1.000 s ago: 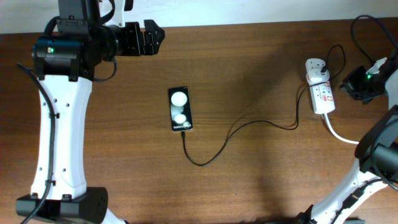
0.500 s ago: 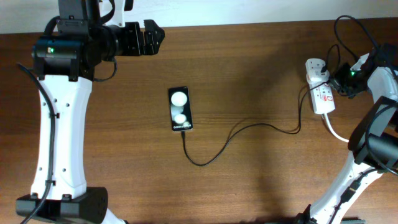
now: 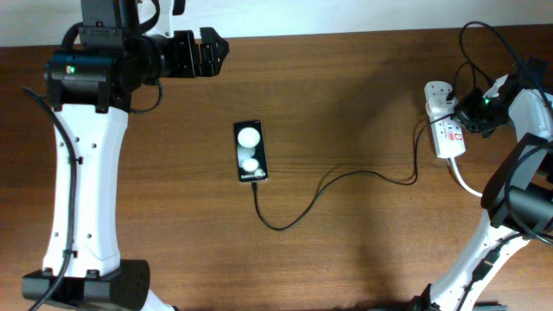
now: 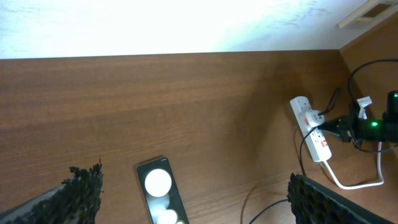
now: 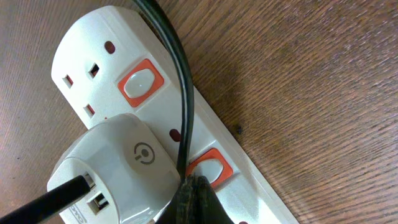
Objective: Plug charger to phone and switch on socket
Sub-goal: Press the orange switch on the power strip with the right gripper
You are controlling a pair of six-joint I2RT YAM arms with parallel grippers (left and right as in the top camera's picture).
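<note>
The black phone (image 3: 251,152) lies mid-table with two white reflections on its screen; it also shows in the left wrist view (image 4: 160,198). The thin black charger cable (image 3: 333,183) runs from the phone's lower end to the white adapter (image 3: 439,98) plugged in the white socket strip (image 3: 448,136). In the right wrist view the adapter (image 5: 118,168) sits on the strip (image 5: 99,56). My right gripper (image 5: 194,190) is shut, its tips on the red-framed switch (image 5: 208,168) beside the adapter. My left gripper (image 3: 204,53) is open and empty at the table's far left.
The strip's thick white cord (image 3: 471,184) trails toward the right edge. A second red-framed switch (image 5: 140,82) sits by the strip's free outlet. Black cables (image 3: 484,43) loop above the right arm. The table's far edge meets a white wall (image 4: 186,25).
My right gripper has moved left from beside the strip onto it, ending at the switch next to the adapter. The left arm, phone and cable have not moved.
</note>
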